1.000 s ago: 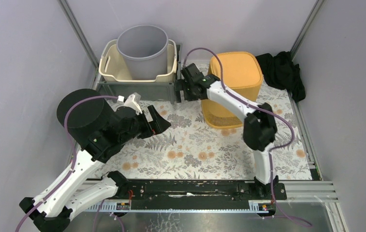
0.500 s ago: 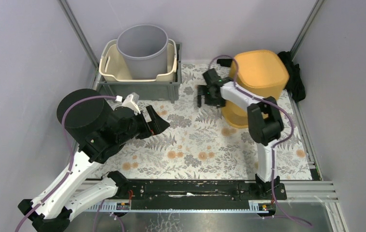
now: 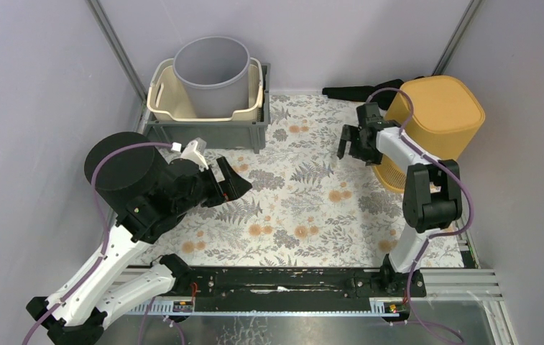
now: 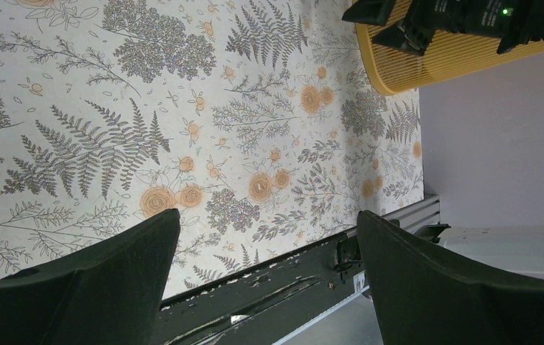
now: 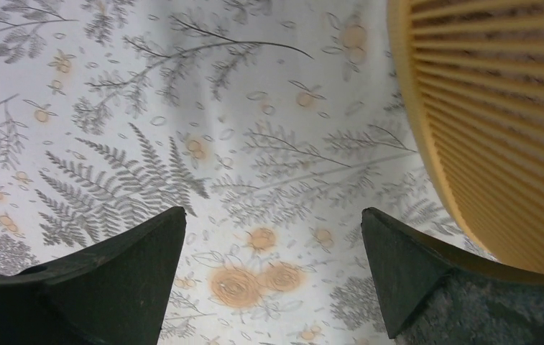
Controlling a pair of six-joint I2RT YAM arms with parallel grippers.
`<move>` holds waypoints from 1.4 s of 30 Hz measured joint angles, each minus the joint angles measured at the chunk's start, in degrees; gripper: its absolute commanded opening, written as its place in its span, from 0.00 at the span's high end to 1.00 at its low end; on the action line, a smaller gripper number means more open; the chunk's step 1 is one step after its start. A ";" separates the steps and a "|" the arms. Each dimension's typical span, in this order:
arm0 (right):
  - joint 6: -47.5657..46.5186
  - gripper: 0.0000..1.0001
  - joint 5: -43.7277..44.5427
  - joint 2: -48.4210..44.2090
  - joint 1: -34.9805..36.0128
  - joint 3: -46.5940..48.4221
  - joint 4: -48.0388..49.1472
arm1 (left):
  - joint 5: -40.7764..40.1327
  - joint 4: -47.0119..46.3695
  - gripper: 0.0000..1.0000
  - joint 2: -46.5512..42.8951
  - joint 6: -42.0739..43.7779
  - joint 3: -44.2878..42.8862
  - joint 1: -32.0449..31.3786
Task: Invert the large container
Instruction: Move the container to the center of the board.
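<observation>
A large yellow-orange ribbed plastic basket [image 3: 438, 118] stands tilted at the far right edge of the floral bench [image 3: 305, 215], solid base uppermost, close to the right wall [image 3: 520, 144]. The right tool [image 3: 351, 147] hangs open and empty just beside its left flank. A broad stretch of bench separates it from the left tool [image 3: 231, 180], which is also open and empty.

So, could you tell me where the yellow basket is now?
In the top view, the yellow basket is at the far right, just right of the right gripper.

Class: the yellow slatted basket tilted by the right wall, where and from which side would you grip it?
Probably the lower rim of the basket, from the mat side: it leans toward the side wall, so only that slatted edge faces open floor.
</observation>
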State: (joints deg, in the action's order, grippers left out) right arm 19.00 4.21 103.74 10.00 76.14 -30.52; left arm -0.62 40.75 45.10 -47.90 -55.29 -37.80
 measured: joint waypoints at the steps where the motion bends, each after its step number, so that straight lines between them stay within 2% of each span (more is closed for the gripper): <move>1: -0.13 0.01 -0.17 -0.85 -0.55 -0.85 0.02 | 0.00 0.02 0.00 -0.09 -0.02 0.00 0.00; 12: -0.35 0.01 -0.42 -3.82 -5.25 -3.78 0.15 | 0.04 0.00 0.00 -0.44 0.00 0.02 0.00; 26: 0.48 0.01 -0.96 -1.90 -5.55 -0.17 -0.35 | 0.74 -0.35 0.00 -1.05 0.92 1.55 0.00; 30: 0.44 0.01 -4.28 -2.58 -5.62 -0.17 0.57 | 1.51 -0.44 0.00 -0.61 1.60 1.66 0.00; 36: 0.42 0.00 -9.01 -8.79 -3.72 -0.22 2.49 | 1.97 -0.85 0.00 1.20 2.82 2.43 0.00; 42: 0.31 0.00 -11.37 -15.65 3.91 -0.92 4.79 | 1.97 -1.27 0.00 3.74 3.45 2.71 0.00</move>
State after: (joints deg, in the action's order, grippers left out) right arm 19.31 -7.16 88.09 13.91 75.22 -25.74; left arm 1.34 39.48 48.84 -44.45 -52.58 -37.80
